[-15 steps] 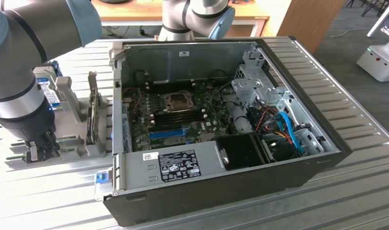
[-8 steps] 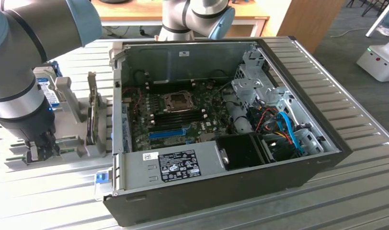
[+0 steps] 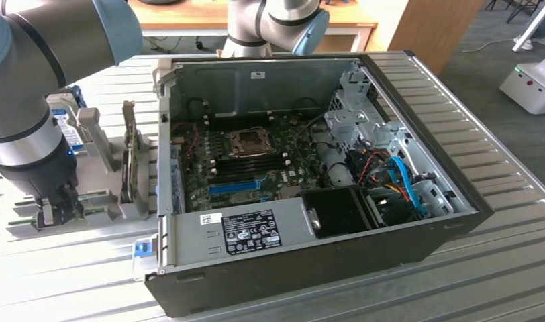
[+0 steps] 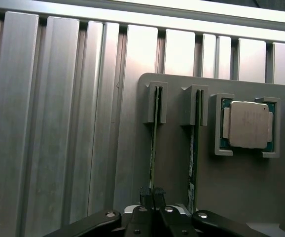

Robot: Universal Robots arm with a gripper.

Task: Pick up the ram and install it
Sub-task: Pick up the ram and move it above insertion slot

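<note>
Pickup step: I have the gripper (image 4: 152,194) clamped on the ram (image 4: 153,143) in its holder (image 4: 174,163); lifting needs a straight pull.

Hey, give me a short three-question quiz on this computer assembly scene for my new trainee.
1. True or false: the thin green ram stick in the black claw has left its slot in the grey plastic holder.
2. What fills the holder's square pocket? A) a fan B) a silver-lidded processor chip C) a screwdriver
3. Fill in: counting the gripped one, the holder carries ___ ram sticks.
Key: 1 false; 2 B; 3 two.
</note>
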